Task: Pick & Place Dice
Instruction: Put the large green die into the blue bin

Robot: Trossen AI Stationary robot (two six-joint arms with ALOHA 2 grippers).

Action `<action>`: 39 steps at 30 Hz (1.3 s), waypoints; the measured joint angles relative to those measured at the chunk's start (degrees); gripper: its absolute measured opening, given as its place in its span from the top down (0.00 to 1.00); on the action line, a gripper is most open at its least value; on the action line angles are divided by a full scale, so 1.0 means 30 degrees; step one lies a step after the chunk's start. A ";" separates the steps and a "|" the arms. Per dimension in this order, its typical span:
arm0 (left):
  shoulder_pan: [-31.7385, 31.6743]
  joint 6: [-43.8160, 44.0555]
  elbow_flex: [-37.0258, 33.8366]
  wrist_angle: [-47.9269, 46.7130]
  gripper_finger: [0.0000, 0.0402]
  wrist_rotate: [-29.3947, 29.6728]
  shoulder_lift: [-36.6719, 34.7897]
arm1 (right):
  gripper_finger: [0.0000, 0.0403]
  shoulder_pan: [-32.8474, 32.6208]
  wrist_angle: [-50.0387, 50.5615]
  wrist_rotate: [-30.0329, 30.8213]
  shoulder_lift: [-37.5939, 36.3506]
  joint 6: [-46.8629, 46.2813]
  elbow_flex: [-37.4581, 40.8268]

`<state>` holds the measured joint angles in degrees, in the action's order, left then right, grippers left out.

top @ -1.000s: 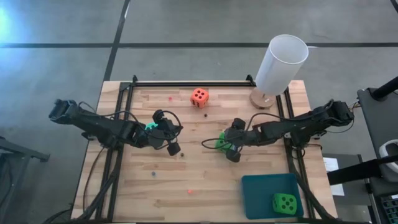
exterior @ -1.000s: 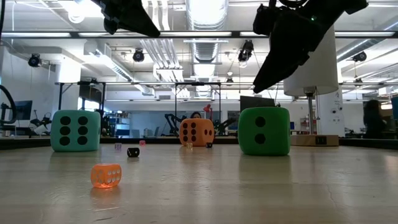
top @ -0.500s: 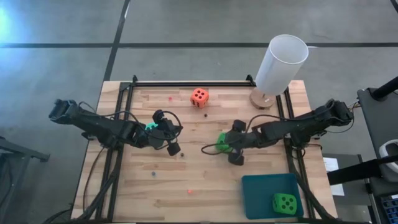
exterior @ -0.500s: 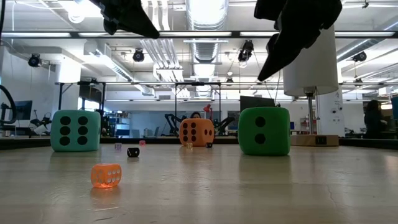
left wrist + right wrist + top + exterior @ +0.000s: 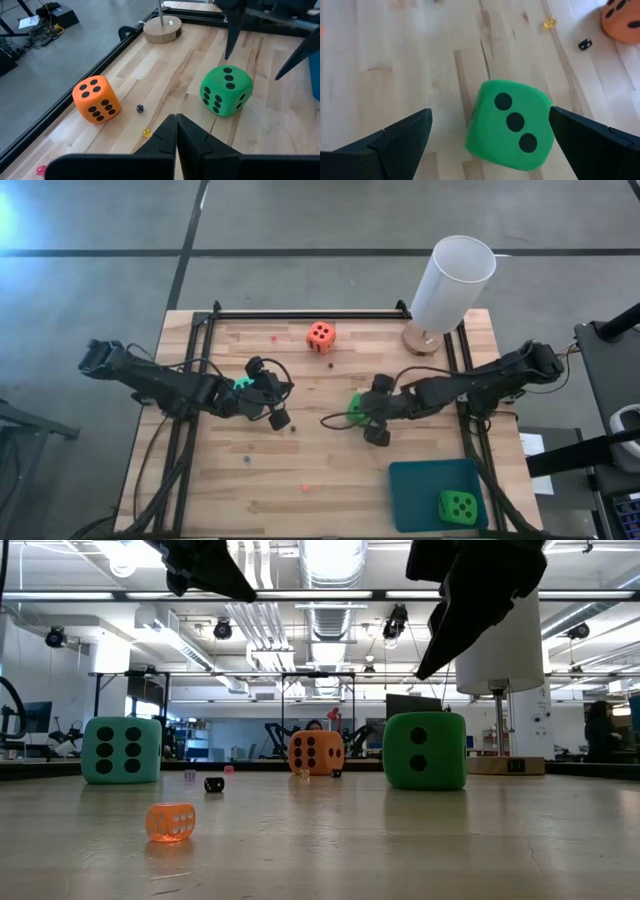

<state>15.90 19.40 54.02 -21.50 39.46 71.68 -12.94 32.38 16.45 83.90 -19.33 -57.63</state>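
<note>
A bright green die (image 5: 510, 125) rests on the wooden table near its middle. My right gripper (image 5: 490, 116) hangs open above it, one finger off to each side, and touches nothing. In the low view the same gripper (image 5: 425, 665) is clear above the green die (image 5: 425, 750). Left of the middle, my left gripper (image 5: 176, 135) is shut and empty, raised beside the turquoise die (image 5: 243, 383), which the arm partly hides. An orange-red die (image 5: 321, 335) sits near the far edge. A second green die (image 5: 458, 505) lies in a teal tray (image 5: 420, 480).
A tall white cylinder (image 5: 452, 280) on a round wooden base stands at the far right corner. Tiny dice lie scattered on the table, among them a small translucent orange one (image 5: 170, 822) near the front. Black frame rails (image 5: 300, 313) run along the table's far and side edges.
My right gripper has tipped, and its fingertips now stand a little higher above the green die. It has stayed open. The dice have not moved.
</note>
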 joint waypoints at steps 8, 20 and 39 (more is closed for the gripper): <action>0.0000 0.0000 0.0000 -0.0026 0.97 0.0000 0.0000 | 0.01 0.0876 0.0468 -0.0030 0.1154 -0.0067 -0.0257; 0.0000 -0.0001 0.0000 -0.0104 0.97 0.0000 0.0000 | 0.01 0.1515 0.0971 -0.0845 0.2126 -0.0445 -0.0721; 0.0000 -0.0003 0.0000 -0.0095 0.97 0.0000 0.0000 | 0.01 0.1818 0.0974 -0.0670 0.2068 -0.1070 -0.0370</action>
<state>15.90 19.39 54.02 -21.78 39.46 71.68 -7.49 35.30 14.44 90.11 -22.54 -58.74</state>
